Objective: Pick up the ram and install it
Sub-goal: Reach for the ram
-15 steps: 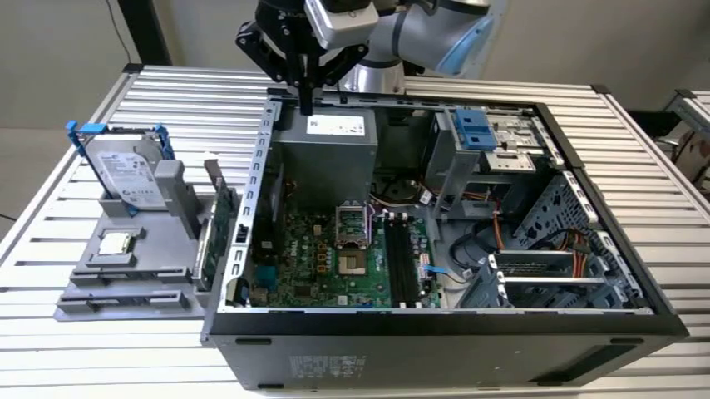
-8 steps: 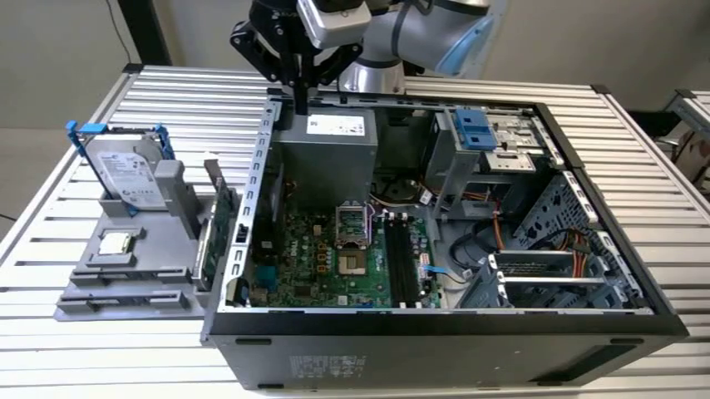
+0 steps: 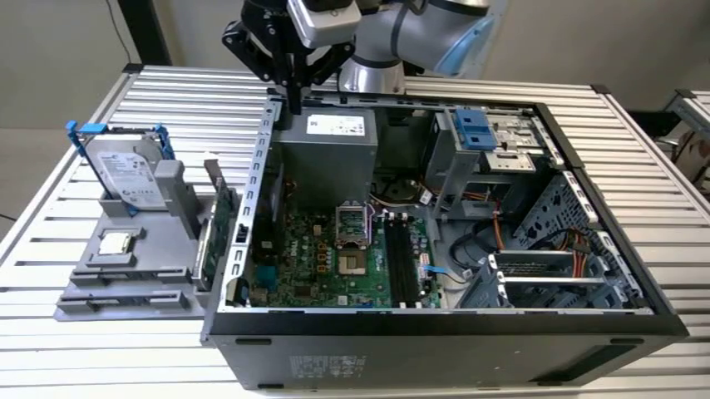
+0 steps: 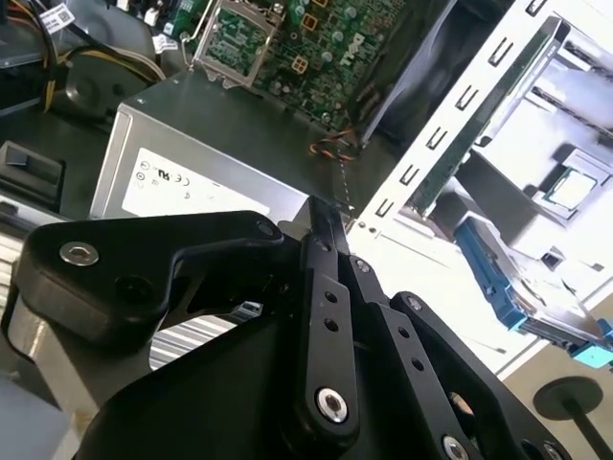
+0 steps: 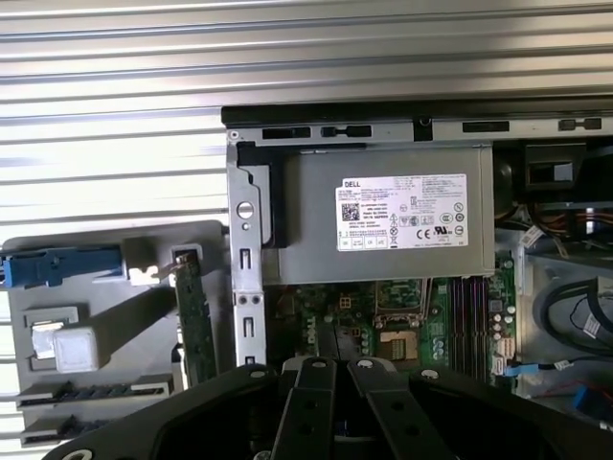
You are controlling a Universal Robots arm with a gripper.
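The tool (image 3: 295, 101) hangs empty, its fingers pressed together, above the computer case (image 3: 444, 332), while the ram (image 3: 221, 218) stands on edge in the low front slots of the grey holder (image 3: 122, 283) beside the case's side wall (image 3: 262, 166), which I'd say a reach for it could clip.

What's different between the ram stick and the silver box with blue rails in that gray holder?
The ram is a thin board; the drive is a thick silver box with blue rails. The ram rests low on its long edge, in the holder's front slots; the drive stands tall on end, farther back in the exterior view. Both sit in the gray holder, outside the case, away from the gripper.
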